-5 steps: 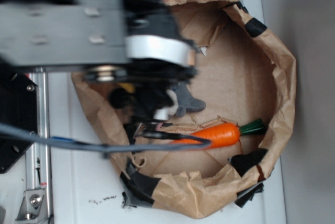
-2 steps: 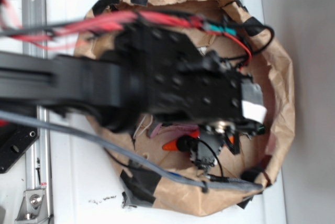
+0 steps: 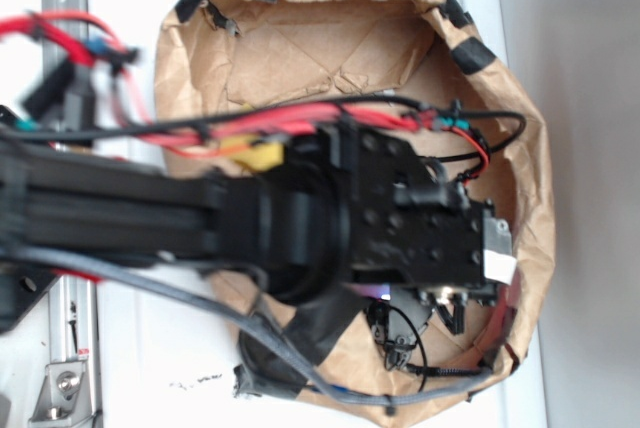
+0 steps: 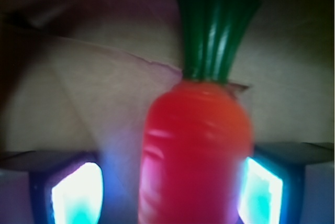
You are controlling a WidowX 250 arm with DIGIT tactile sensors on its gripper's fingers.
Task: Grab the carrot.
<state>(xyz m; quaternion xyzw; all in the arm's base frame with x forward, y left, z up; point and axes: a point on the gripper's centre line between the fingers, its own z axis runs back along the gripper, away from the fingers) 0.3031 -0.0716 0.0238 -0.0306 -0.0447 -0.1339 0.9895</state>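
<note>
In the wrist view the glossy orange carrot (image 4: 196,150) lies lengthwise between my gripper's (image 4: 167,192) two glowing pads, its dark green stem (image 4: 217,30) pointing away from me. The gripper is open. The left pad (image 4: 76,195) stands a clear gap off the carrot; the right pad (image 4: 264,192) is right at its side. In the exterior view the black arm and gripper (image 3: 440,313) reach low into the paper bag's lower right part, and the carrot is hidden under them.
The crumpled brown paper bag (image 3: 530,178) with black tape patches walls in the gripper on all sides. A yellow piece (image 3: 262,153) peeks out beside the arm. Red cables (image 3: 300,118) run along the arm. A metal rail (image 3: 65,348) is at the left.
The arm has swung over the bag and dropped onto the carrot at its lower right. The carrot was in plain view one second ago and is now covered in the exterior view.
</note>
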